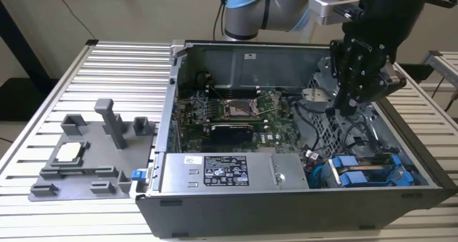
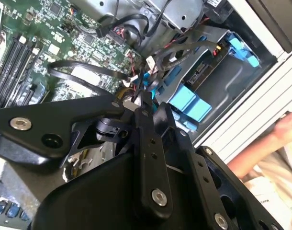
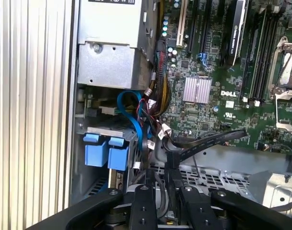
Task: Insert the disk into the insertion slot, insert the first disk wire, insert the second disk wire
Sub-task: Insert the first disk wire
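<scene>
My pincer [image 1: 346, 111], part open and empty, hangs crowded inside the case [image 1: 286, 212]; blue-framed drives [image 1: 357, 176] sit in its corner.

Illegible fine print on the power supply label [image 1: 225, 175]; a white brand mark [image 3: 229, 93] on the motherboard [image 3: 196, 122].

Tool [image 1: 348, 110] in case [image 1: 286, 212] — case on table [image 1: 122, 70] — fixture [image 1: 72, 178] beside.
</scene>
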`<state>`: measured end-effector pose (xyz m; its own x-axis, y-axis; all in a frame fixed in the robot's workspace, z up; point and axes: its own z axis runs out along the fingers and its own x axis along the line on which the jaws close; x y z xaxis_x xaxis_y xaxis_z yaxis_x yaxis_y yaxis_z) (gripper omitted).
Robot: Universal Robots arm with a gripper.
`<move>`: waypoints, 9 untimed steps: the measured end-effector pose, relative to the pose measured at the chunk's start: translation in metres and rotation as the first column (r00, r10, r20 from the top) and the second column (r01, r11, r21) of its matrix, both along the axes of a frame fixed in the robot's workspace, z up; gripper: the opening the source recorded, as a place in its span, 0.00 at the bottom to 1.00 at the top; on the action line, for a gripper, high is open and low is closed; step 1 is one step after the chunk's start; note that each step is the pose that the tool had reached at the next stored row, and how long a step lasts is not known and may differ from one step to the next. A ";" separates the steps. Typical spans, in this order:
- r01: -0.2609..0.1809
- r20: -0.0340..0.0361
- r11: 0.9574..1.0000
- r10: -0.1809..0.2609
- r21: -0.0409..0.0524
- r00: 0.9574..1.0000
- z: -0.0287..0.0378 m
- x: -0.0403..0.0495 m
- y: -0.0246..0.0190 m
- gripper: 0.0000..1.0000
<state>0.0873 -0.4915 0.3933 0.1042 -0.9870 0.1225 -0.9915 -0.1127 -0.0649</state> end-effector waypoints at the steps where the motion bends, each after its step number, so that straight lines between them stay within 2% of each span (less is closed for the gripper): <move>1: -0.001 0.000 1.000 0.001 -0.001 1.000 0.0026 -0.0001 0.0000 0.27; 2: -0.001 0.001 1.000 0.001 -0.002 1.000 0.0034 -0.0011 0.0000 0.27; 5: -0.007 0.001 1.000 0.007 -0.017 1.000 0.0022 -0.0052 0.0025 0.27; 7: -0.010 0.001 1.000 0.010 -0.023 1.000 0.0002 -0.0085 0.0046 0.27; 9: -0.013 0.003 1.000 0.013 -0.024 1.000 -0.0029 -0.0120 0.0070 0.27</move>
